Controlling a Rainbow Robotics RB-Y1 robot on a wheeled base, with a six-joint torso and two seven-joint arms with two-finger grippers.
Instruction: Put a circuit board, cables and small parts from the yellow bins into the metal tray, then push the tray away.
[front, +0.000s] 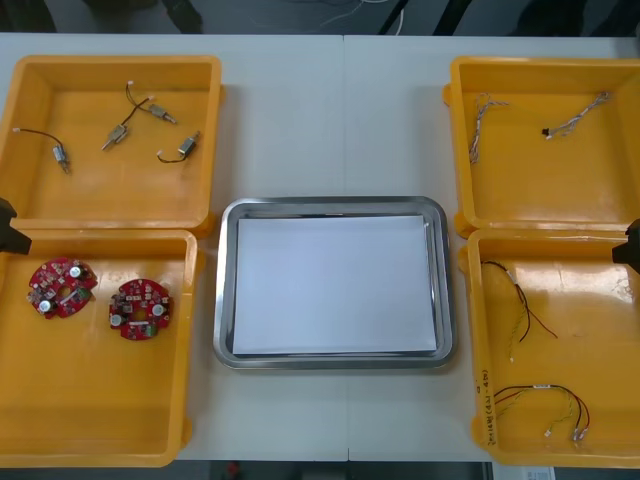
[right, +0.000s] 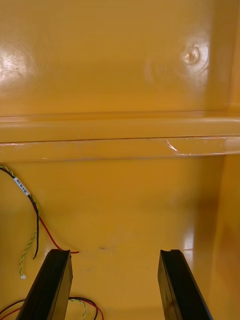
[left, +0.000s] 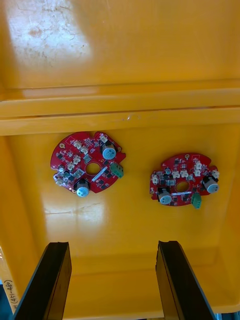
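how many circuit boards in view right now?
2. Both lie flat in the near-left yellow bin: the left board near its outer wall, the right board beside it toward the metal tray, not touching. The left tool hangs open above that bin. None seems hidden.

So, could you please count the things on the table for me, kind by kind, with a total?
yellow bins: 4
metal tray: 1
round red circuit boards: 2
small metal parts: 4
twisted cables: 2
red, yellow and black cables: 2
Total: 15
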